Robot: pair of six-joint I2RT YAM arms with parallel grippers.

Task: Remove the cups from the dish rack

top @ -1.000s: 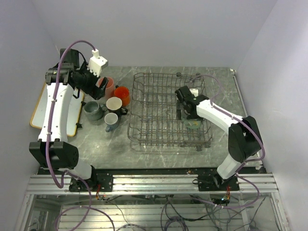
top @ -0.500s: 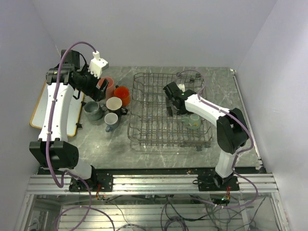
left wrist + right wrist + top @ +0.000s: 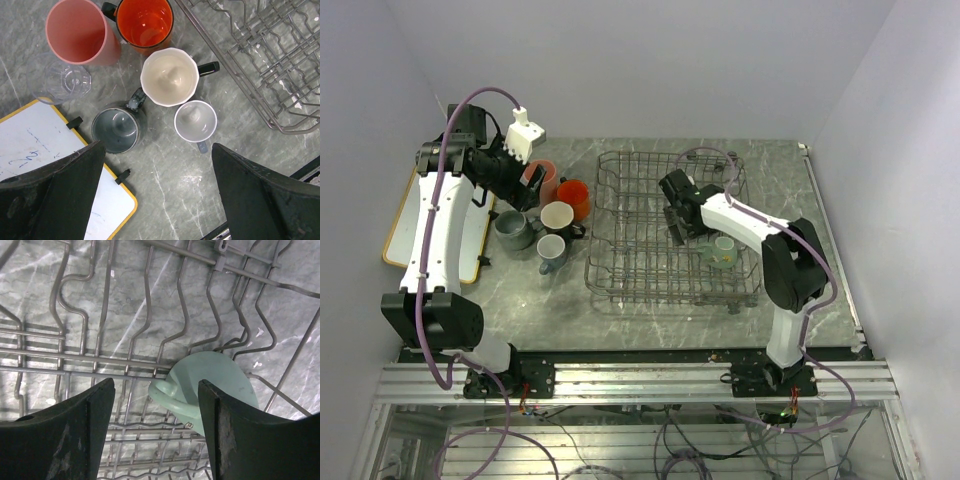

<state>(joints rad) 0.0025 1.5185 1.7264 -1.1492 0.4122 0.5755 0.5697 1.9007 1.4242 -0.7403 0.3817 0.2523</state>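
The right arm has swung toward the middle of the wire dish rack and uncovered the mint-green mug, which lies near the rack's right near corner. The right gripper has its jaws apart, and the mug's looped handle shows between them. The left gripper, spread wide, hangs over the glossy cups left of the rack. Only its wrist view shows the clear glass.

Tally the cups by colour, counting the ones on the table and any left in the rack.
Pink tumbler: 1
Orange mug: 1
Black mug with cream inside: 1
Grey mugs: 2, one dark and one pale
Clear glass: 1
Mint-green mug, the only one in the dish rack: 1
Total: 7
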